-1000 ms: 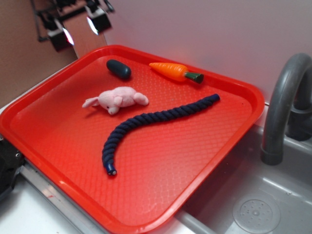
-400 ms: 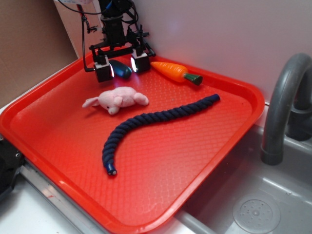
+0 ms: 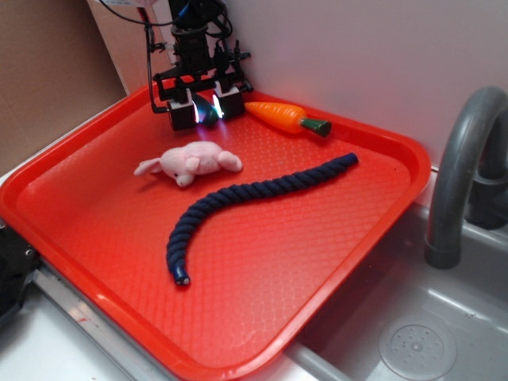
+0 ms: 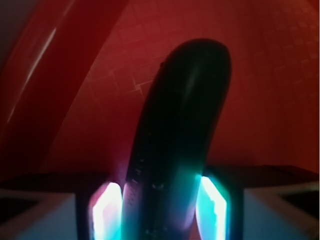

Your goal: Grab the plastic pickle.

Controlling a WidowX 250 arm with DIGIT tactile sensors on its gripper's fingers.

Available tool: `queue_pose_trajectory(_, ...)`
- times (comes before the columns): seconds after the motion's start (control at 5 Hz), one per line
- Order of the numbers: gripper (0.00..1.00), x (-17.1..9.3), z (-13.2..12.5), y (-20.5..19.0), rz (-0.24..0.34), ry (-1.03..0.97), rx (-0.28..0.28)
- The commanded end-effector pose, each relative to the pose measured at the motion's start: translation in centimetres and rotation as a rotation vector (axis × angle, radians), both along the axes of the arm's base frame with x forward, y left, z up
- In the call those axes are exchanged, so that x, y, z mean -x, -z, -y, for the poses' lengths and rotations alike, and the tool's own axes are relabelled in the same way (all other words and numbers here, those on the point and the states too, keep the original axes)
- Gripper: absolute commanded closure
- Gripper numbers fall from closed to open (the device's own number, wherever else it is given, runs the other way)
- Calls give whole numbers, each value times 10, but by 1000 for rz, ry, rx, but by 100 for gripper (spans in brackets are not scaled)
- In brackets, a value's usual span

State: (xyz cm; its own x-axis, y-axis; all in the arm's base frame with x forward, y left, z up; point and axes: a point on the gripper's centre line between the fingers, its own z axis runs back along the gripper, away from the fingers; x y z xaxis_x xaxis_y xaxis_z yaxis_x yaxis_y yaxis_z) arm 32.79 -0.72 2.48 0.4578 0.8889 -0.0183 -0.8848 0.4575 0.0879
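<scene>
The plastic pickle (image 3: 208, 112) is a small dark teal capsule lying at the back of the red tray (image 3: 262, 278). My gripper (image 3: 205, 111) stands upright over it, one finger on each long side. In the wrist view the pickle (image 4: 185, 115) fills the middle and runs away from me along the tray. The glowing pads (image 4: 106, 212) of my gripper (image 4: 160, 212) press against both of its flanks. Its near end is hidden below the frame edge.
An orange carrot (image 3: 278, 115) with a green stem lies just right of the gripper. A pink plush pig (image 3: 190, 161) and a long navy braided rope (image 3: 246, 198) lie nearer the front. A white wall rises behind the tray; a grey faucet (image 3: 460, 175) and sink (image 3: 421, 341) are at the right.
The gripper came down from the upper left onto the pickle. Its fingers then drew in from a wider straddle to the pickle's sides.
</scene>
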Motion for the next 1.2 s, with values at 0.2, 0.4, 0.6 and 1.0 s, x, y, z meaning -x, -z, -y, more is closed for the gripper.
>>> queue_pose_trajectory(0.2, 100, 48, 43, -127, 123, 646, -103)
queue_pose_trajectory(0.4, 100, 76, 51, -167, 195, 892, -103)
queue_pose_trajectory(0.6, 100, 89, 48, -196, 242, 1111, -68)
queue_pose_trajectory(1.0, 100, 104, 44, -210, 282, 1051, 49)
